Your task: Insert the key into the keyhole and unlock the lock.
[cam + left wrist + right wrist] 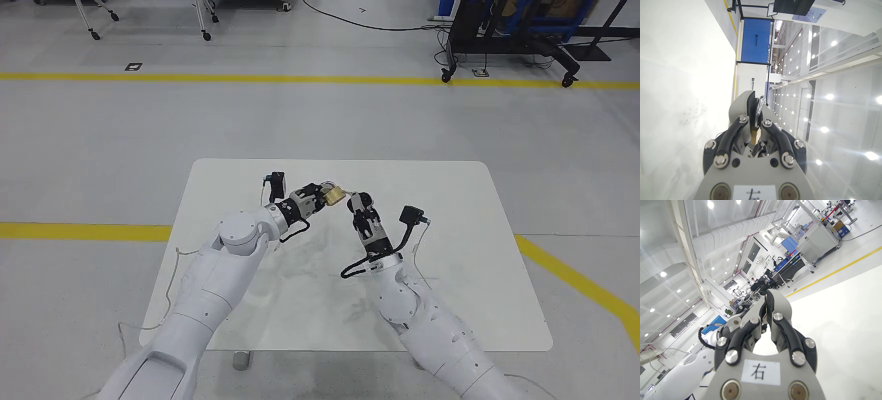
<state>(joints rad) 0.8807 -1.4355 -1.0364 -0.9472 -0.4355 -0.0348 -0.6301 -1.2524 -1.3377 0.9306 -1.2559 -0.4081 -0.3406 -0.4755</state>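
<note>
A small brass padlock is held above the middle of the white table. My left gripper is shut on it. In the left wrist view the fingertips clamp the silver shackle, and the brass body hangs toward the palm. My right gripper sits just right of the padlock, a small gap away. In the right wrist view its fingers are pressed together on a thin key, of which only a sliver shows. The keyhole is hidden.
The tabletop bears only faint dark specks. Yellow floor lines run beyond the far edge and past both sides. Wheeled racks stand far behind.
</note>
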